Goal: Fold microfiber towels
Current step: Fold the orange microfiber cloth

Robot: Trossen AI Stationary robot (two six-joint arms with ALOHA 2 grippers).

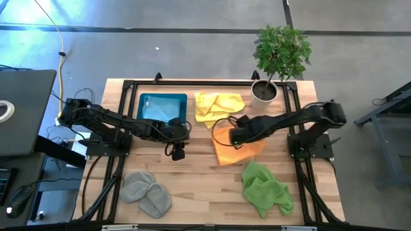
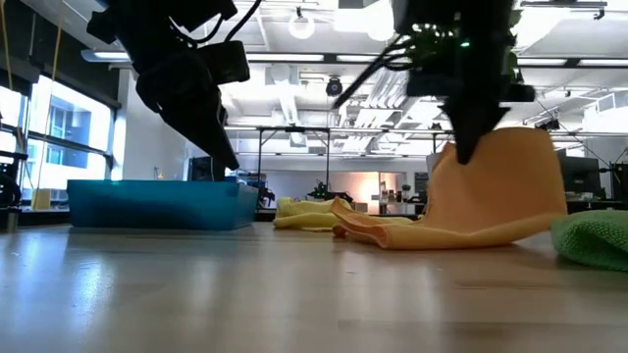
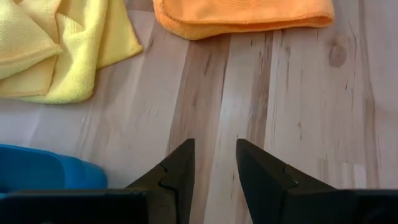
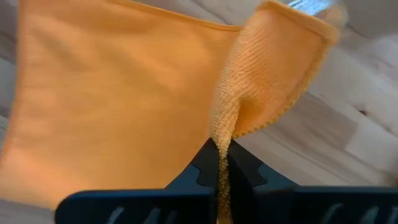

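Microfiber towels lie spread over my wooden table. Orange towel: at table centre, toward my right arm's side, part flat on the wood and part lifted. My right gripper has its fingers pressed together on an edge of this towel; the right wrist view shows the fabric pinched between the two dark fingertips, with the rest of the cloth hanging and spreading away from them. In the low view the raised portion stands up as a rounded hump above the flat folded part.

Yellow towel: crumpled at the far side of the table, just beside the orange towel and between the teal tray and the potted plant. Green towel: bunched at the near right of the table, apart from the orange one. Grey towel: bunched at the near left. A further cloth, light blue, lies inside the tray.

My left gripper hangs above bare wood near the tray's near right corner. Its fingers are spread a little, with a visible gap between the tips, and nothing is between them. The left wrist view shows the orange towel's folded edge and the yellow towel ahead of it, both clear of the fingertips.

A laptop sits off the table, beyond my left arm.
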